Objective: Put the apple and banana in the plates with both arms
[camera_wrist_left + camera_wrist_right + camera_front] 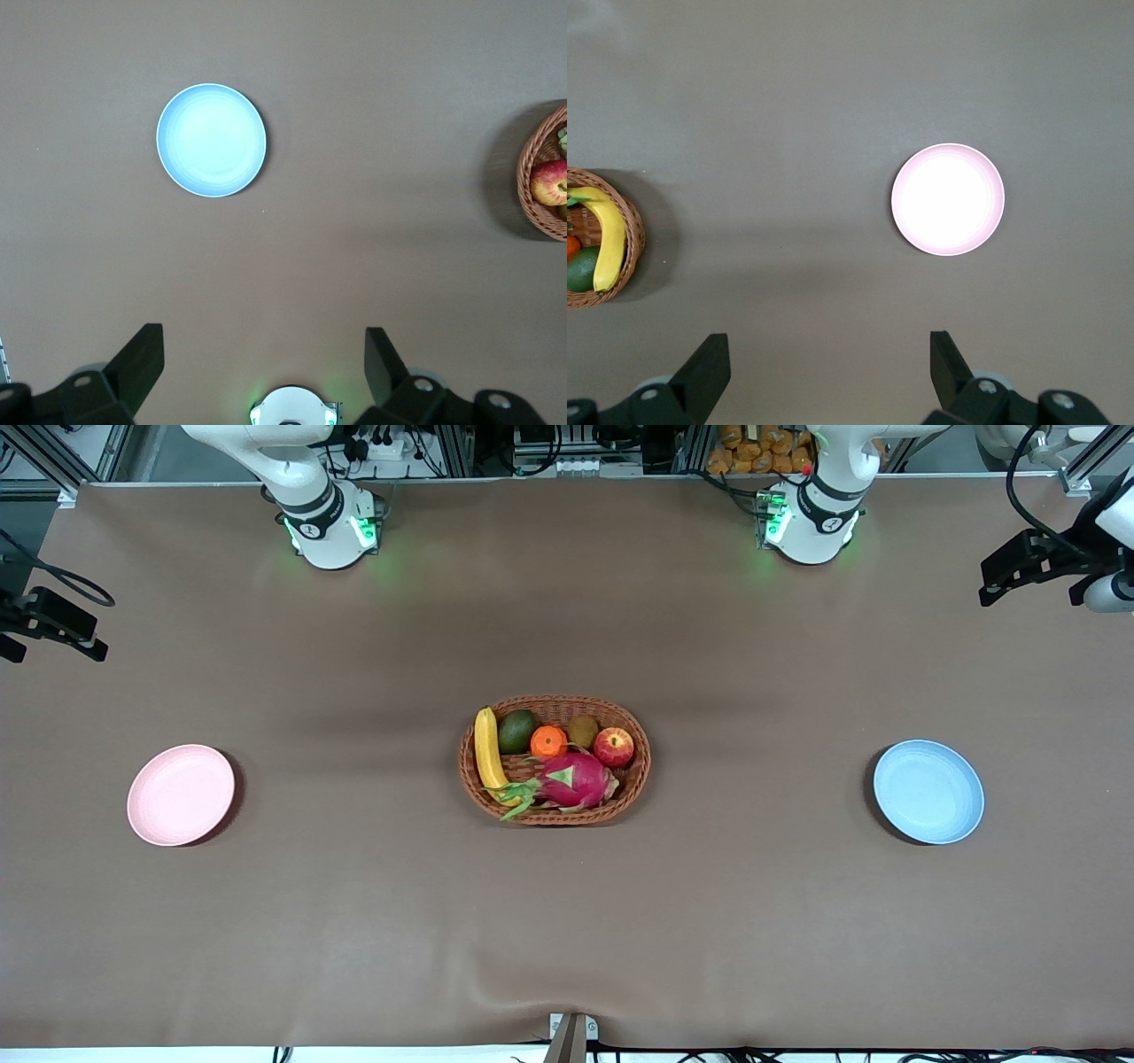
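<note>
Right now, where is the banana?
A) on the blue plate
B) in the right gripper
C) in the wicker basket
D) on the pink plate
C: the banana lies along the rim of the basket at the right arm's end, beside the other fruit; the pink plate and the blue plate hold nothing, and the right gripper is open, above bare cloth.

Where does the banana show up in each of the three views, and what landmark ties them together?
Front view: the banana lies in the wicker basket mid-table, at the basket's end toward the right arm.
Left wrist view: not in it; only the basket's apple end shows.
Right wrist view: the banana lies in the basket at the picture's edge.
Shared landmark: the wicker basket.
</note>
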Available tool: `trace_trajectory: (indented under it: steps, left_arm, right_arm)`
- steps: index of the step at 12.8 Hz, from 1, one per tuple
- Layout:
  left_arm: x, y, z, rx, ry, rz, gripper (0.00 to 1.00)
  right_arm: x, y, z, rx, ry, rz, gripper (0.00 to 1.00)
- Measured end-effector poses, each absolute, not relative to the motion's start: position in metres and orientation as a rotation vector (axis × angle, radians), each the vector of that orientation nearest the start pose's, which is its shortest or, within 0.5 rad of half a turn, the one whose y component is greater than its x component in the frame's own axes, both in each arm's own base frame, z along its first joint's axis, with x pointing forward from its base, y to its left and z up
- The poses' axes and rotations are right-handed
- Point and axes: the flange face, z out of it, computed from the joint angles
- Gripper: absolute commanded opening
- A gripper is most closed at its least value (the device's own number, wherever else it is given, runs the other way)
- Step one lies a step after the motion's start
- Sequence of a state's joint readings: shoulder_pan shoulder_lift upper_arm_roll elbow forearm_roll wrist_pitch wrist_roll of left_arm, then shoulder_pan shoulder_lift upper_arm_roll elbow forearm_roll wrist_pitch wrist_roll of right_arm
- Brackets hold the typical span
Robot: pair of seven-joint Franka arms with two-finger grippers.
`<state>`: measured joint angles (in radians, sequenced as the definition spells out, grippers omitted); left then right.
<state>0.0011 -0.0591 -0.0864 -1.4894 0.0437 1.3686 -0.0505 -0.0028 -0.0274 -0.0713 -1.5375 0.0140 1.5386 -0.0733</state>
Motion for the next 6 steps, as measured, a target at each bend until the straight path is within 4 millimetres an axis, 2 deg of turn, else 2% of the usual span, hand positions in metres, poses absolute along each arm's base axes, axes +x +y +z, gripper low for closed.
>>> trace_trajectory:
  steps: [6]
  left_arm:
    - [0.5117, -0.0400, 0.6829, -3.089, 0.041, 0.069, 1.00]
  right_arm:
    - [0.5417, -0.0393, 0.6523, -3.127, 0.000, -0.046, 1.00]
